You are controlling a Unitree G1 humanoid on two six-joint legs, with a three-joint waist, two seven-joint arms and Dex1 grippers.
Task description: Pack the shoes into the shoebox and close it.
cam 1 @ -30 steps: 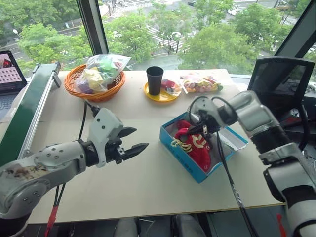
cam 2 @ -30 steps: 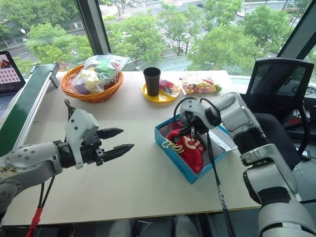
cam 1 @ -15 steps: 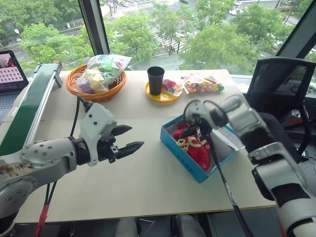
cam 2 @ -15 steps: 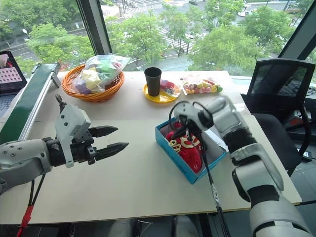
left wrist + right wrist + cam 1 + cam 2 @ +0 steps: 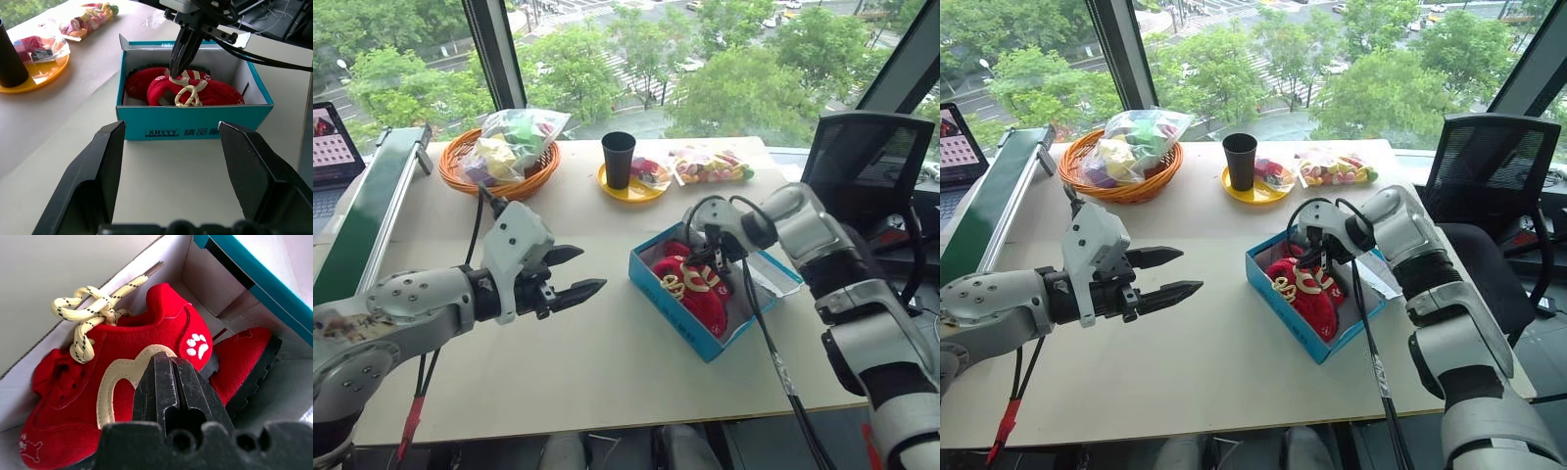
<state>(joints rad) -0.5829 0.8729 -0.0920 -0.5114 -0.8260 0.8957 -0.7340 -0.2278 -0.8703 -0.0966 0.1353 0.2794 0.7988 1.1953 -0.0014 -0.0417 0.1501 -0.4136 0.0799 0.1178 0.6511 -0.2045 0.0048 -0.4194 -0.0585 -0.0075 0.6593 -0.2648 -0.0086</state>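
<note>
The blue shoebox stands open on the table, right of centre, its white lid flap folded out on the far right side. Both red shoes lie inside, one on top of the other, cream laces tied. My right gripper points down into the box, shut, its tips resting on the upper shoe with nothing between them. My left gripper hovers open above the table left of the box, aimed at the box's lettered front wall.
A wicker basket of bagged items sits at the back left. A black cup on a yellow plate and candy bags stand behind the box. A green rail runs along the left edge; an office chair is at the right.
The right gripper has stayed shut over the shoes in the box while its wrist turned. The left gripper has edged slightly toward the box, still open.
</note>
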